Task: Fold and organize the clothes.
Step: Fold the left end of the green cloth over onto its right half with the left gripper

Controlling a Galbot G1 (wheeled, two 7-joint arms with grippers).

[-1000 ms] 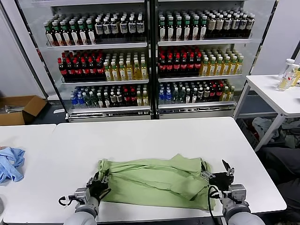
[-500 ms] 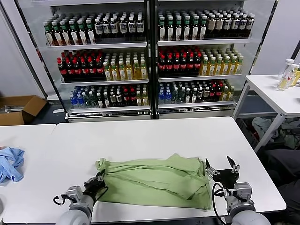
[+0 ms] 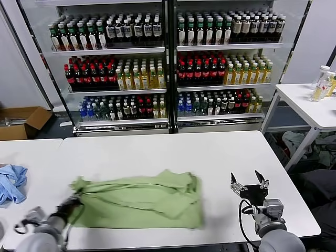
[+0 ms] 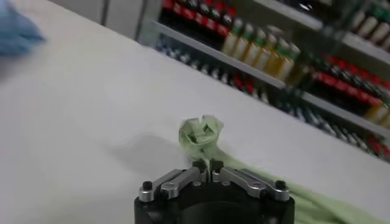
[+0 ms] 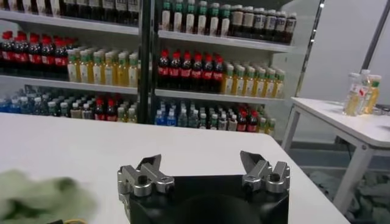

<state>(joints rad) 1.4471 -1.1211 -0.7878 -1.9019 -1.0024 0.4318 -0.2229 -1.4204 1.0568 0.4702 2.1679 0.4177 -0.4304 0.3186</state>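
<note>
Two drink coolers point(image 3: 168, 63), white table point(image 3: 157, 152)

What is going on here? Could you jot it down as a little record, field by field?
shirt: green shirt, bunched, lying on the white table
left gripper: shut on the shirt's left corner, about midway between the table's front and back edges
right gripper: open, holding nothing, over bare table to the right of the shirt
other cloth: blue garment on the neighbouring table at far left
background: fridge shelves of bottles
folding: not neat yet
</note>
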